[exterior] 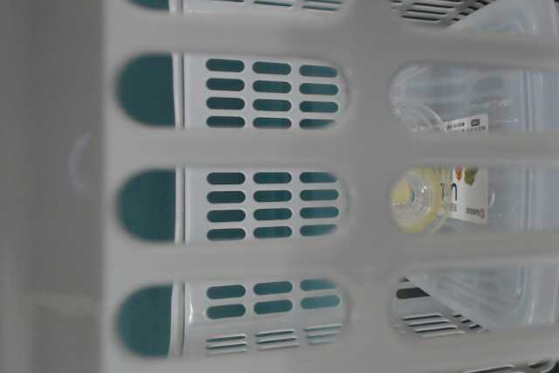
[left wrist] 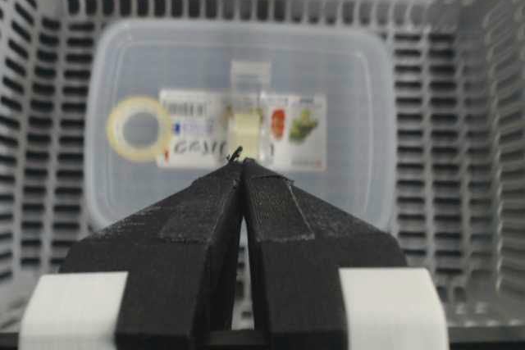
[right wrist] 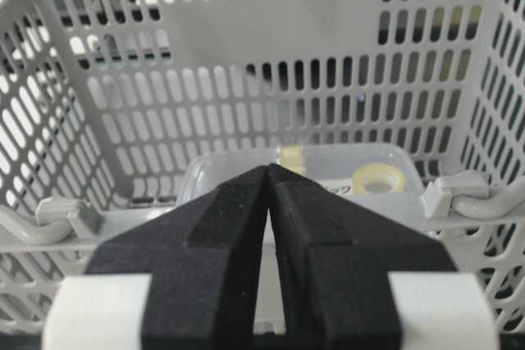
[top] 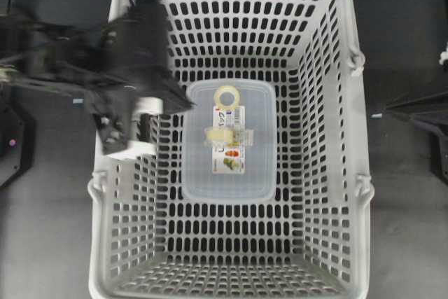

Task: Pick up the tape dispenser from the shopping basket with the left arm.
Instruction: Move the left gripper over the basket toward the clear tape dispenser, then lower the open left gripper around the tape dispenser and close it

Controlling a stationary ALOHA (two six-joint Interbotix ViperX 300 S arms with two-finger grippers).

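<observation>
The tape dispenser (top: 227, 136), clear with a pale yellow roll, lies on the lid of a clear box in the middle of the shopping basket (top: 350, 124). My left gripper (top: 182, 105) is shut and empty. It hangs inside the basket's left wall, above and to the left of the dispenser and apart from it. In the left wrist view its closed tips (left wrist: 242, 161) sit just short of the dispenser (left wrist: 246, 116). My right gripper (right wrist: 269, 168) is shut and empty outside the basket's right rim (right wrist: 447, 194). The dispenser (right wrist: 293, 157) shows beyond it.
A bare cream tape ring (top: 226, 96) lies on the same clear labelled box (top: 227, 180), beside the dispenser. The box fills the middle of the basket floor. The basket's slotted wall (exterior: 262, 146) fills the table-level view.
</observation>
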